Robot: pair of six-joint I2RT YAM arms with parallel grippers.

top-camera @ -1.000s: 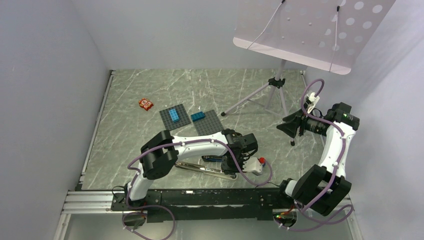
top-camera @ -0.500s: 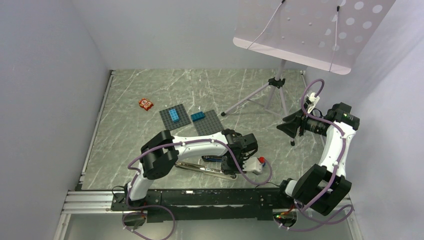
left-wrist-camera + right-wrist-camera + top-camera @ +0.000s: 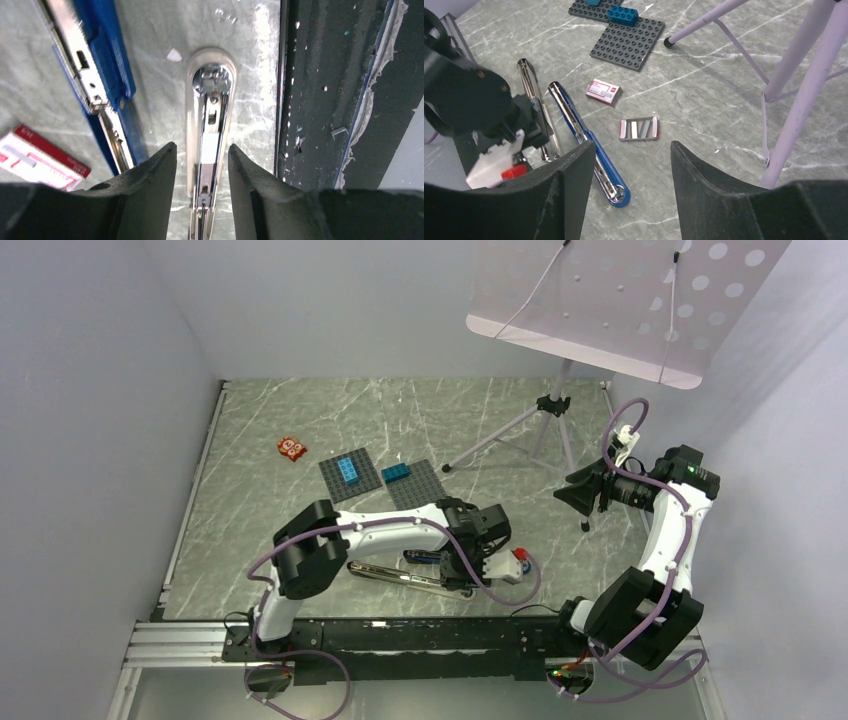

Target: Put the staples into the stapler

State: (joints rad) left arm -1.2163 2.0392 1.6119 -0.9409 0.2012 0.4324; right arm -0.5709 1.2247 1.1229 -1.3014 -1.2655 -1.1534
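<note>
Two staplers lie opened flat near the table's front edge: a blue one [image 3: 594, 145] and a cream-and-chrome one [image 3: 210, 125], also seen from above [image 3: 395, 575]. My left gripper [image 3: 201, 146] is open, low over the table, its fingers [image 3: 155, 185] on either side of the chrome stapler without closing on it. The white staples box with red print [image 3: 602, 91] lies beyond the blue stapler and shows in the left wrist view [image 3: 40, 160]. A greyish-silver staple tray with red ends [image 3: 639, 129] lies beside it. My right gripper [image 3: 633, 145] is open, empty and raised at the right [image 3: 580, 495].
Two dark grey stud plates [image 3: 420, 485] with blue bricks [image 3: 347, 468] lie behind the staplers. An orange-red tile [image 3: 292, 448] is at the back left. A music stand's tripod legs [image 3: 540, 430] stand at the back right. A black rail [image 3: 320, 100] runs along the near edge.
My left arm has shifted slightly to the left along the chrome stapler, its gripper still over it. The right arm has not moved.
</note>
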